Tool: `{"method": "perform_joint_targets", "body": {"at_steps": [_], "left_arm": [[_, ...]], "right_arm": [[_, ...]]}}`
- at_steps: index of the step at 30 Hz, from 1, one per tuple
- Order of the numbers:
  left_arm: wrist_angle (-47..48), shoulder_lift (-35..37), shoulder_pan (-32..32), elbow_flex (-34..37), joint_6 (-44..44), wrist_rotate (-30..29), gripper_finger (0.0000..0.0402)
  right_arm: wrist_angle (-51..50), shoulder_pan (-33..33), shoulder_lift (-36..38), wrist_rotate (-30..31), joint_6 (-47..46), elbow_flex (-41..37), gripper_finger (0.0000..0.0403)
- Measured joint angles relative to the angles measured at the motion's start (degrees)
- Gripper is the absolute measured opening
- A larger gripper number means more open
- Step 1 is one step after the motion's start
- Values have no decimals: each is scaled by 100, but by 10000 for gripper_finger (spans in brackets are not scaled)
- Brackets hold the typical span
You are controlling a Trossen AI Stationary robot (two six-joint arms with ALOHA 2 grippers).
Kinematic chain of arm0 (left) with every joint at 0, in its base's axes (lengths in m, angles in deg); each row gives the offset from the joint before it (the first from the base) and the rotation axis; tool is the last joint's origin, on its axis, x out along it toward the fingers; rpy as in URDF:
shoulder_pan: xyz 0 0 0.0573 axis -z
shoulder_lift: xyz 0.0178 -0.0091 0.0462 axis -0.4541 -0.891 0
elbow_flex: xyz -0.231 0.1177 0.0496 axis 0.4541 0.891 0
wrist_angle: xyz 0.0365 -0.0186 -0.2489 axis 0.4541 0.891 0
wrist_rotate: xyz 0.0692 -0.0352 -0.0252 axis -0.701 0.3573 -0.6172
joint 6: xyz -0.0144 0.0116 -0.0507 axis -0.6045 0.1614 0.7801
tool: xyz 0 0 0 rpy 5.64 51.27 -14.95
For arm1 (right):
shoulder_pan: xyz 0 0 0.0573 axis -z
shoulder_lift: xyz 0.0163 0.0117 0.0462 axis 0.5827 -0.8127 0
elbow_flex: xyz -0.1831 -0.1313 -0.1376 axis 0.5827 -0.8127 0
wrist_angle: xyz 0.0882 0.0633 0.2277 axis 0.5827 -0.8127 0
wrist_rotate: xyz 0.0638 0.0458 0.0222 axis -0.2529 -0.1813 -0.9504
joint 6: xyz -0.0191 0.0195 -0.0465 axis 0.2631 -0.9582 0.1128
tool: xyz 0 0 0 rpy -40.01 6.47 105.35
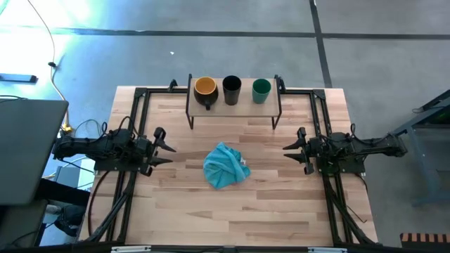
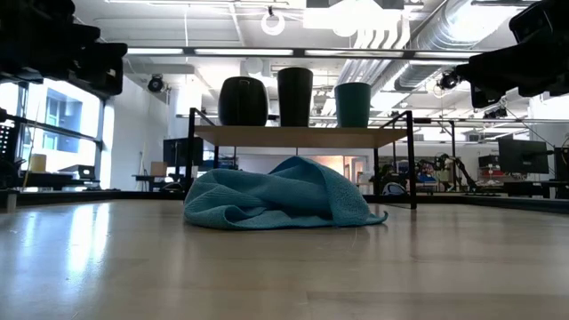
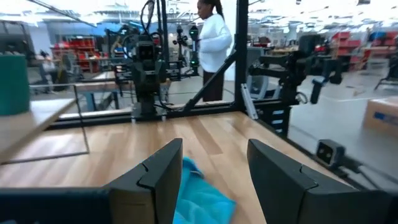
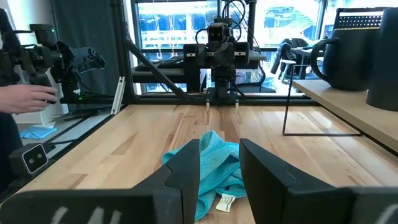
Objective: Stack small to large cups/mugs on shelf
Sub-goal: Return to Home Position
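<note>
Three vessels stand upright in a row on the shelf (image 1: 234, 105) at the table's far edge: the dark mug with the yellow-orange inside (image 1: 205, 90) on the left, the taller black cup (image 1: 231, 89) in the middle, the green cup (image 1: 261, 90) on the right. In the low view they show as mug (image 2: 243, 100), black cup (image 2: 295, 96) and green cup (image 2: 353, 104). My left gripper (image 1: 166, 150) hovers open at the table's left. My right gripper (image 1: 290, 150) hovers open at the table's right. Both are well short of the shelf.
A crumpled teal cloth (image 1: 225, 166) lies on the table's middle between the two grippers, in front of the shelf. Black frame rails run along the table's left, right and far edges. A person (image 3: 211, 43) stands beyond the table in the left wrist view; a hand (image 4: 25, 96) shows in the right wrist view.
</note>
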Motion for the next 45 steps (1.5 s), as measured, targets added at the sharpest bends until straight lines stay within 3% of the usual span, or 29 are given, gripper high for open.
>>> {"method": "perform_joint_targets", "body": {"at_steps": [13, 21, 45], "left_arm": [[2, 0, 0, 0, -521, -675, 170], [216, -2, 0, -2, -327, -1180, 170], [212, -2, 0, -2, -321, -1190, 170]], "right_arm": [[0, 0, 1, 0, 1, 0, 103], [0, 0, 0, 0, 0, 0, 103], [0, 1, 0, 0, 2, 0, 103]]}}
